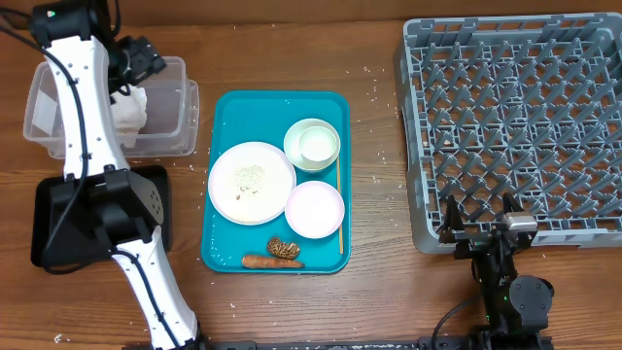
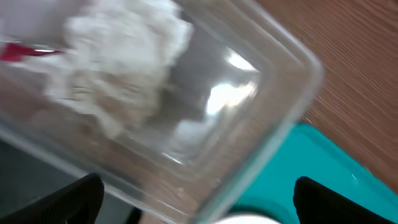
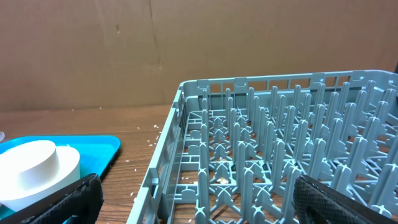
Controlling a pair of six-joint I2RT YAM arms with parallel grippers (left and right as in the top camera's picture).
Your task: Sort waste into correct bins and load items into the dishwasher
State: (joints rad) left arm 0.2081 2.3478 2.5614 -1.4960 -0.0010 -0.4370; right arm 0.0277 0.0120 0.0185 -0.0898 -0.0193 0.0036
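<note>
The crumpled white tissue [image 1: 131,105] is seen lying inside the clear plastic tub [image 1: 180,141] at the table's far-left corner. It is puffy and creased, w/ a bit of red wrapper [image 2: 22,51] showing just beside it in the left wrist view. The left gripper [image 1: 139,60] is held over the tub, jaws spread wide, nothing gripped. The black tray [image 1: 49,228] is set next to the tub, partly hidden by the arm. On the teal tray [image 1: 225,126] are found a round white plate [image 1: 228,194] w/ rice grains [image 1: 251,176], a smaller white dish [image 1: 314,209], a white bowl [image 1: 312,145], chopsticks [image 1: 340,209], a carrot piece [image 1: 258,261] and a brown lump [image 1: 284,249]. The grey dish rack [image 1: 515,126] is placed at right. The right gripper [image 1: 478,226] is parked at its near edge, jaws fully apart, empty
</note>
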